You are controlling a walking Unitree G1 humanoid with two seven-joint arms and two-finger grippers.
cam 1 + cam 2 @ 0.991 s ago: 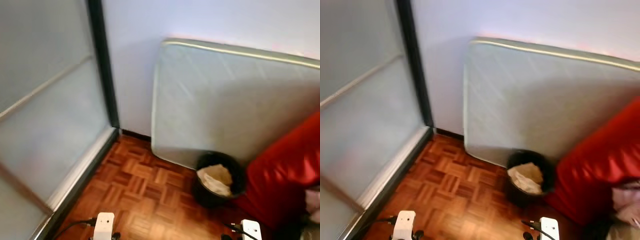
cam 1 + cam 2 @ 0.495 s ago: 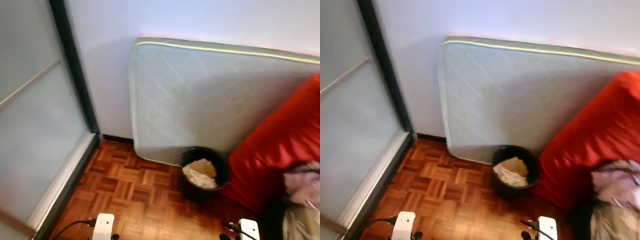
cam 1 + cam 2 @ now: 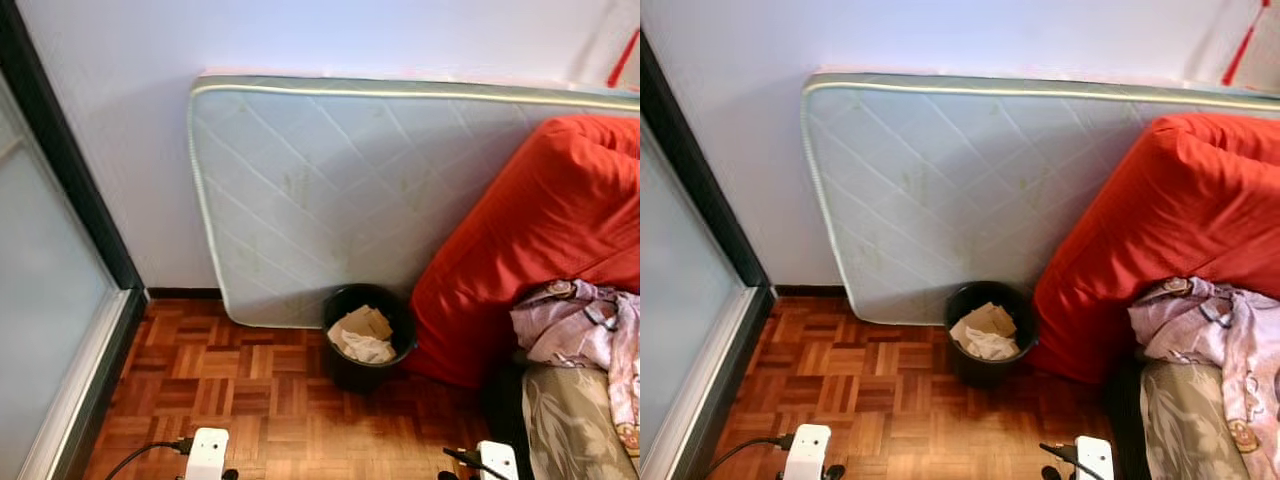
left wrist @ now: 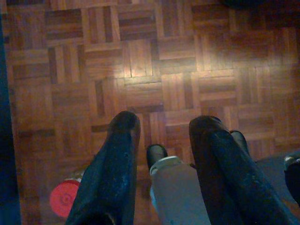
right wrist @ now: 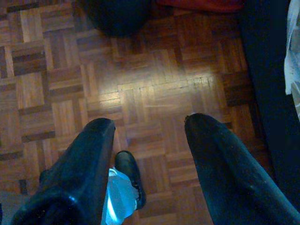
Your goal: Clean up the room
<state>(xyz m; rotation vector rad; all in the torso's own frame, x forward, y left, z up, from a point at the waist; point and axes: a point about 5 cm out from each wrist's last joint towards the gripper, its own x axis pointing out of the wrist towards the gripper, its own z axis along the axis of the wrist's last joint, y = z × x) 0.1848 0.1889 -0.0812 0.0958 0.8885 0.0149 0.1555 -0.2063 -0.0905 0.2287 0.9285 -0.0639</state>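
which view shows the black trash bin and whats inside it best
The right eye view: the black trash bin stands whole against the mattress, with crumpled paper inside. The left eye view shows much the same. The right wrist view catches just a dark edge of it.

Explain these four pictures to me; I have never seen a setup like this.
A walking humanoid robot took them. The two wide pictures come from its head, looking down at a room corner: a mattress leaning on the wall, a black bin holding crumpled paper, a red cushion and a lilac garment. The two dark ones come from wrist cameras, looking down past the left gripper and right gripper at parquet floor. Both jaws are open and hold nothing.
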